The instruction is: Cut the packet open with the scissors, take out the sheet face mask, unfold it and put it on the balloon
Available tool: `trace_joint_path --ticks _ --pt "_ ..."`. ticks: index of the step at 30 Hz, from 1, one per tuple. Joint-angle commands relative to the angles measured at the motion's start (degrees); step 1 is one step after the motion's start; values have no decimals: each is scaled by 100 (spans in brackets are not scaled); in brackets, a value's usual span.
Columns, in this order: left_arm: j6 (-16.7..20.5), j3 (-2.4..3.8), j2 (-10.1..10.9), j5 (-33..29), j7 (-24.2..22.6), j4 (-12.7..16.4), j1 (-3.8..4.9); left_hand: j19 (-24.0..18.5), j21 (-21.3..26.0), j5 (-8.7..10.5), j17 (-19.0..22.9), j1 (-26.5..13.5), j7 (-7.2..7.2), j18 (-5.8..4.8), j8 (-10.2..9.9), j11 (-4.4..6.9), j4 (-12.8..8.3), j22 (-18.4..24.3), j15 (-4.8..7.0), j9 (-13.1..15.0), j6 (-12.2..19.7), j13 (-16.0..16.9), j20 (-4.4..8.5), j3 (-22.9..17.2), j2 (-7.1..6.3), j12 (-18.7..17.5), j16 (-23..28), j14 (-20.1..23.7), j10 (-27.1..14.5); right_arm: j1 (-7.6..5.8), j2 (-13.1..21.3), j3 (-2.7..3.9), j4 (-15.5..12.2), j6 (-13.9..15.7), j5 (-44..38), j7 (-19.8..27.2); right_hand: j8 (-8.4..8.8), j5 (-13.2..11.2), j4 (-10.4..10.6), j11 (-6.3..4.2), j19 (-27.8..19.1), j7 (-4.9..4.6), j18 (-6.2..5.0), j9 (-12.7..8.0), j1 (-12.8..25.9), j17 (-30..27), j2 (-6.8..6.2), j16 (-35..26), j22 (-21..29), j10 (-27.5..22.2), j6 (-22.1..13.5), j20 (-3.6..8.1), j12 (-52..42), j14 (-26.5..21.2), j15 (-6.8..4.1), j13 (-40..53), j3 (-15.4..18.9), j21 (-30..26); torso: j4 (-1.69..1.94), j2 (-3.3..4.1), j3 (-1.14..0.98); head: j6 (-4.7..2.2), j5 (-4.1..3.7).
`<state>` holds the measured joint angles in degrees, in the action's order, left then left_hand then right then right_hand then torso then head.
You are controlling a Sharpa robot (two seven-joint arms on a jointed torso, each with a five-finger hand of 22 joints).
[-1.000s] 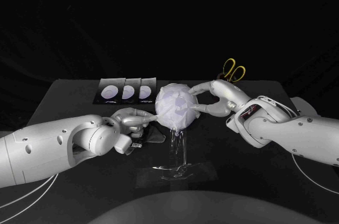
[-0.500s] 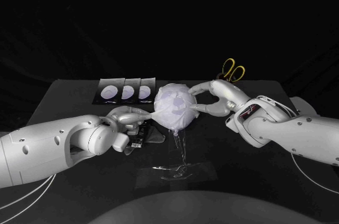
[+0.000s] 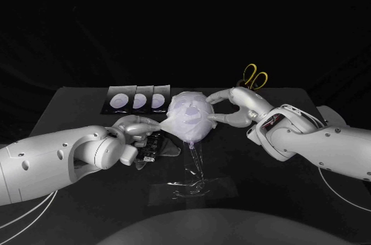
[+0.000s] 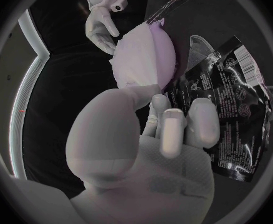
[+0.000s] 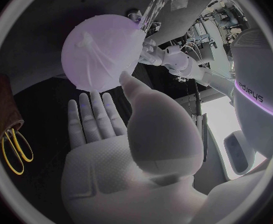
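Left hand [image 3: 138, 128] pinches the mask [image 3: 188, 112]; draw it gently round the balloon [image 3: 192, 134] while the spread-fingered right hand [image 3: 236, 108] braces it.

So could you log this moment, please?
mask on balloon; left hand touching mask; right hand touching balloon; scissors on table

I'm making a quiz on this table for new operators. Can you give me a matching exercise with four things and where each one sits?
Things:
1. scissors
2. balloon
3. row of three packets
4. crumpled packet

Places:
A. flat at the table's far left
B. on the table by the left hand
C. table's far edge, beyond the right hand
D. raised at the middle, touched by both hands

Pairs: 1-C, 2-D, 3-A, 4-B
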<state>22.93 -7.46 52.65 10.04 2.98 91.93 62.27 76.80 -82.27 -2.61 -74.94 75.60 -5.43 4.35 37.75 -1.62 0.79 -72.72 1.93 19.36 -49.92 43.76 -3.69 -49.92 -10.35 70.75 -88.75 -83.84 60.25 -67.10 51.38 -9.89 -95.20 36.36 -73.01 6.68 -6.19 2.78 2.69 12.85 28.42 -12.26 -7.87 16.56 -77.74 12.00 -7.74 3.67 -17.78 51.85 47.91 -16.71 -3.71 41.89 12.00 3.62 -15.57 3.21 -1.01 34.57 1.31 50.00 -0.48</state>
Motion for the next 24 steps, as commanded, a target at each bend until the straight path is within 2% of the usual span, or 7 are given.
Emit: trace_joint_path --ticks 1,5,9,11,13,19,24 --pt "-371 4 -15 230 207 21 1 23 -13 -22 -1055 -70 -9 -26 127 43 3 26 10 938 -35 -22 -1 -38 -7 12 -36 -406 80 0 -5 3 -1 -37 -33 15 -38 4 2 0 -29 -290 -47 -8 -65 -12 17 -34 12 29 42 -1 10 -56 8 1 48 -18 -3 2 3 0 3" --pt "-655 4 -25 271 338 28 1 -12 7 -19 -1014 -156 -22 -16 115 34 25 71 2 943 -5 -179 -6 -32 -5 -72 -27 -386 -31 0 -7 3 0 -36 -33 15 -38 4 1 0 -25 -290 -47 -9 -67 -17 18 -35 11 29 42 -1 11 -70 8 1 50 -18 -3 1 -2 0 3" --pt "-906 4 -25 325 500 20 1 -70 45 -16 -942 -273 -74 -2 8 -15 12 143 -34 908 184 -730 -26 88 -81 -395 -10 -349 -447 0 -9 3 1 -31 -33 17 -38 4 1 0 -25 -290 -47 -9 -67 -17 18 -35 11 29 42 -1 11 -70 8 1 50 -18 -4 1 -3 0 -2" --pt "-994 4 -24 367 579 14 1 -96 63 -17 -911 -290 -85 6 -26 -30 6 178 -47 890 226 -795 -35 131 -92 -434 -3 -333 -508 0 -10 3 1 -26 -33 18 -38 4 1 0 -25 -290 -47 -9 -67 -17 18 -35 11 29 42 -1 11 -70 8 1 50 -18 -4 2 -6 0 -1" --pt "-1067 4 -23 438 667 -1 1 -199 139 -24 -782 -417 -178 28 -252 -128 56 307 -139 758 465 -1043 -103 424 -153 -542 26 -261 -780 0 -10 3 2 -14 -33 21 -36 3 1 1 -28 -292 -46 -12 -70 -25 18 -38 19 27 41 -1 12 -87 10 0 57 -18 -5 -2 -3 0 6" --pt "-1100 5 -16 587 746 -44 1 -642 447 -18 -249 -364 -493 137 -774 -421 -69 862 -387 466 1243 -1110 -309 841 -439 -667 151 57 -1241 0 -10 3 8 7 -33 28 -36 3 1 1 -28 -292 -46 -12 -70 -25 18 -38 19 27 41 -1 12 -87 10 0 57 -18 -2 -1 -1 -22 17" --pt "-1059 27 26 755 604 -81 2 -1266 893 -10 480 -265 -594 305 -773 -549 -87 1607 -523 405 1611 -1219 -472 1342 -495 -815 343 570 -1704 0 -12 3 24 14 -33 29 -34 3 0 3 -25 -293 -45 -16 -74 -33 18 -40 24 24 39 -1 14 -105 12 -1 66 -18 1 0 1 -46 23"
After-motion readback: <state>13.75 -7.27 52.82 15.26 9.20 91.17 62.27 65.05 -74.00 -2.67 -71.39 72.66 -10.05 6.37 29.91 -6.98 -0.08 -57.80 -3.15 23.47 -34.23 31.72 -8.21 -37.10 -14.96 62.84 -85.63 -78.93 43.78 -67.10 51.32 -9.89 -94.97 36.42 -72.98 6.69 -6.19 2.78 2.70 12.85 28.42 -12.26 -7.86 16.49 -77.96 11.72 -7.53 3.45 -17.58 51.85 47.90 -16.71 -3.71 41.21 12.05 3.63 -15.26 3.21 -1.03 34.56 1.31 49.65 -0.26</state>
